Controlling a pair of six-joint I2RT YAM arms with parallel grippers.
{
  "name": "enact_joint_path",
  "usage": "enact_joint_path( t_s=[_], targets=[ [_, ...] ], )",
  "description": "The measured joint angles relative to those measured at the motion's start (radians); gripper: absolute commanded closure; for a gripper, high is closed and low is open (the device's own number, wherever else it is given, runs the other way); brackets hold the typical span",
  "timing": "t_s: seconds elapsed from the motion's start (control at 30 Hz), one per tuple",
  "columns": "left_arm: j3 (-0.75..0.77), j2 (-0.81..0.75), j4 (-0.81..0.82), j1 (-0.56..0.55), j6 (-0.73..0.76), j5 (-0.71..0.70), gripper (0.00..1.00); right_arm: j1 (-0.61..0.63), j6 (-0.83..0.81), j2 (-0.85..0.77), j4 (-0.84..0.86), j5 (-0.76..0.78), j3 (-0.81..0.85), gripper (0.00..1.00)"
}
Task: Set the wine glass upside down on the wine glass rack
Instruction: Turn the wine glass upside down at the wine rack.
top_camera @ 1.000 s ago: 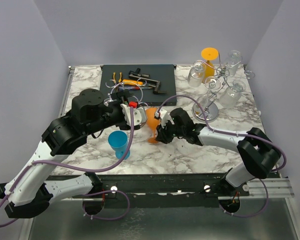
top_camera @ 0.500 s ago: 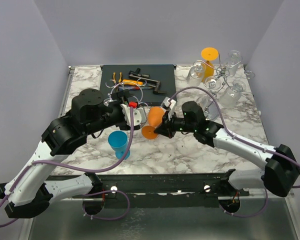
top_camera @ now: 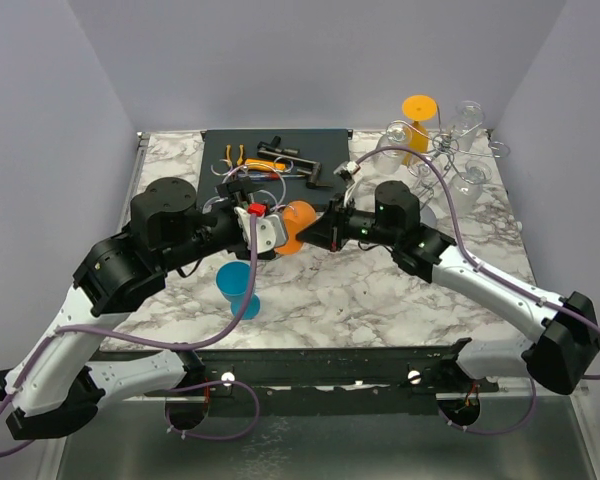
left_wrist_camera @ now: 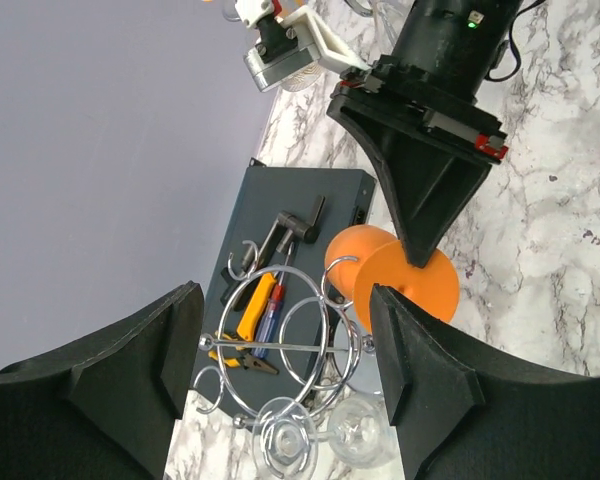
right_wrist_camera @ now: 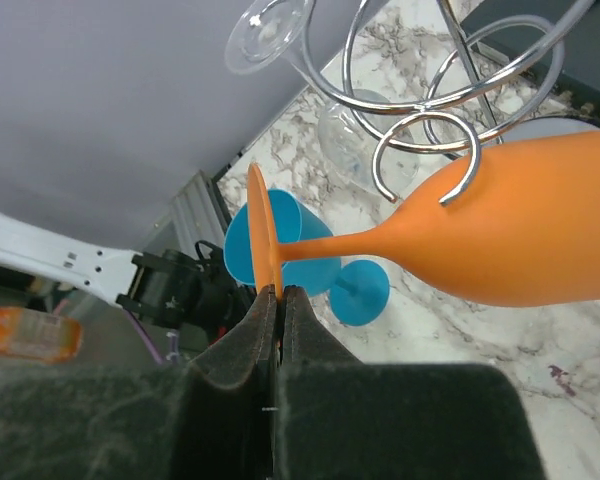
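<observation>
The white marble-patterned table carries a dark flat tool tray at the back. A chrome wire wine glass rack at the far right is already hung with clear glasses and one orange one. A second chrome wire rack sits just in front of the tray. Between the two arms, held off the tabletop, is the opaque orange wine glass, near that second rack and well apart from the far-right one. It looks like moulded plastic: light, stiff and unlikely to shatter, yet smooth enough to pivot in a pinch. The foot seems the better place to hold it, since the thin round edge offers enough purchase and leaves the stem free for the rack. Its long axis lies roughly level, foot toward the left gripper and bowl mouth toward the tray, so it is on its side and not yet inverted. A blue plastic wine glass stands upright nearer the front. The left gripper's fingers stand wide with nothing between them. The right gripper is pressed tight on the foot's edge.
</observation>
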Motion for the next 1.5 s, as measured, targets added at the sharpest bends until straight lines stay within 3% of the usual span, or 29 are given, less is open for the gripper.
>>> enact_joint_path(
  t_s=[0.43, 1.33, 1.5],
  targets=[
    [-0.001, -0.039, 0.0, 0.004, 0.008, 0.005, 0.27, -0.115, 0.43, 0.052, 0.184, -0.085, -0.042, 1.0],
    [-0.032, -0.047, -0.006, 0.011, 0.023, 0.028, 0.27, -0.122, 0.663, 0.16, 0.378, -0.066, -0.073, 0.99],
    [-0.035, -0.047, -0.007, 0.011, 0.026, 0.032, 0.27, -0.122, 0.665, 0.176, 0.386, -0.044, -0.073, 0.92]
  ],
)
